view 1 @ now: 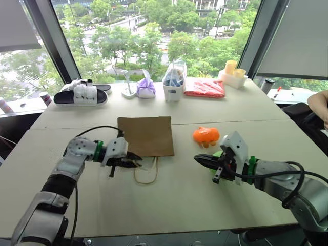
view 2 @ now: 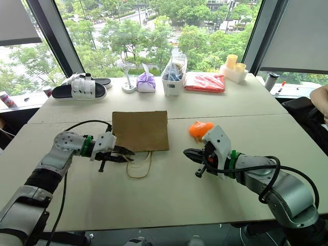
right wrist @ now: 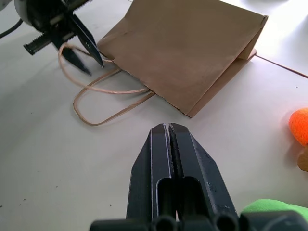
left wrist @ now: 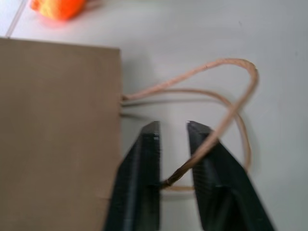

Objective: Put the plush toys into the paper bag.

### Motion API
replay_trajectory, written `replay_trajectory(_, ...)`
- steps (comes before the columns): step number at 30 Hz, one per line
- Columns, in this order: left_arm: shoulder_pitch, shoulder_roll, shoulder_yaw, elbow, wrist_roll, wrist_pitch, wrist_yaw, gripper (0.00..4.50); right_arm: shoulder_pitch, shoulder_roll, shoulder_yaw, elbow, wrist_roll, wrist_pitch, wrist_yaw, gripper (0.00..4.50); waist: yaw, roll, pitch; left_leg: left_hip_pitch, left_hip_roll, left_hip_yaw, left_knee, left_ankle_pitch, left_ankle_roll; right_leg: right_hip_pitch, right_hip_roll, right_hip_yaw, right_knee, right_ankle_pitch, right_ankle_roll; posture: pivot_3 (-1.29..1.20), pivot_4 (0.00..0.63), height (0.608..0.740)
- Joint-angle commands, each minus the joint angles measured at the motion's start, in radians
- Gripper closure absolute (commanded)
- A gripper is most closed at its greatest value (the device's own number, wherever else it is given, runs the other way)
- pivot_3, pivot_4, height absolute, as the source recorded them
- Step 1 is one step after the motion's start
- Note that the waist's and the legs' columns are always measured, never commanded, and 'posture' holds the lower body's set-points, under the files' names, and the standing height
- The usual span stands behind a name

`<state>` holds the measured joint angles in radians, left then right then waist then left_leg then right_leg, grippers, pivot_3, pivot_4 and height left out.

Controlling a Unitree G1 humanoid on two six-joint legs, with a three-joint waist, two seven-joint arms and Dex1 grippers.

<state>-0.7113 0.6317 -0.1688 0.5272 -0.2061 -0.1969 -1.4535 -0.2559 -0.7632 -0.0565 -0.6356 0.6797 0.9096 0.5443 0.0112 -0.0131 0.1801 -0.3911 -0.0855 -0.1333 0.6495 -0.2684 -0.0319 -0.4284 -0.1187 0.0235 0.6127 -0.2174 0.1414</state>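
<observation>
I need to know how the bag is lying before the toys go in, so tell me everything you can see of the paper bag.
The paper bag is plain brown kraft paper, folded flat on the white table. Two thin beige cord handles loop out onto the table from its edge nearest the robot. The left gripper straddles one cord, fingers still apart. Nothing rests on the bag.

A plain brown kraft paper bag [view 1: 146, 136] lies flat mid-table, its thin beige looped cord handles [view 1: 146, 174] trailing toward the near edge. A rounded bright orange plush toy [view 1: 206, 135] rests just right of it; a bright green plush toy [right wrist: 272, 208] lies nearer, mostly hidden.
</observation>
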Motion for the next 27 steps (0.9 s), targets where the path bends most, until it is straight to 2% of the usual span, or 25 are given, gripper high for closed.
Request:
replay_trajectory(1,-0.056,-0.019,0.059,-0.074,-0.084,0.133,0.02,4.47,-0.002,0.023,0.023,-0.042,-0.019,-0.017,-0.019,4.5,-0.002,0.0,0.0,0.0,0.0,0.0,0.0,0.0,0.0,0.0,0.0,0.0,0.0,0.0,0.0,0.0,0.15,0.74)
replay_trajectory(8,-0.102,-0.077,0.119,-0.292,-0.257,0.496,0.107,4.47,-0.037,0.149,0.169,0.003,-0.134,-0.046,-0.111,4.5,-0.012,0.0,0.0,0.0,-0.001,-0.001,0.0,0.0,0.0,0.0,0.0,0.0,0.001,0.0,0.0,0.0,0.15,0.74)
replay_trajectory(10,-0.102,-0.077,0.121,-0.328,-0.276,0.545,0.114,4.47,-0.08,0.244,0.23,0.114,-0.185,-0.094,-0.133,4.5,-0.029,0.0,0.0,0.001,-0.001,-0.002,0.0,0.0,0.0,0.0,0.0,0.0,0.002,0.0,0.0,0.0,0.15,0.74)
replay_trajectory(12,-0.102,-0.074,0.119,-0.348,-0.281,0.569,0.118,4.47,-0.151,0.354,0.273,0.27,-0.248,-0.165,-0.167,4.5,-0.035,0.0,0.0,0.002,0.0,-0.002,0.0,0.001,-0.001,0.0,0.001,0.0,0.003,0.0,0.0,0.0,0.15,0.74)
replay_trajectory(18,-0.093,-0.065,0.141,-0.395,-0.302,0.628,0.143,4.47,-0.283,0.548,0.288,0.66,-0.397,-0.369,-0.226,4.5,-0.038,0.0,0.0,0.002,-0.001,-0.003,-0.001,0.002,-0.003,-0.001,0.001,0.0,0.005,0.0,0.0,0.0,0.15,0.74)
replay_trajectory(22,-0.134,-0.08,0.197,-0.394,-0.337,0.684,0.224,4.47,-0.308,0.614,0.297,0.828,-0.47,-0.448,-0.243,4.5,-0.032,0.0,0.0,0.001,-0.001,-0.003,-0.002,0.005,-0.009,-0.002,0.001,0.0,0.004,0.0,0.0,0.0,0.15,0.74)
replay_trajectory(27,-0.237,-0.101,0.295,-0.331,-0.365,0.708,0.361,4.47,-0.289,0.64,0.306,0.871,-0.527,-0.486,-0.235,4.5,-0.033,0.0,0.0,0.0,-0.001,-0.005,-0.002,0.006,-0.01,-0.004,0.001,0.0,0.004,0.0,0.0,0.0,0.15,0.74)
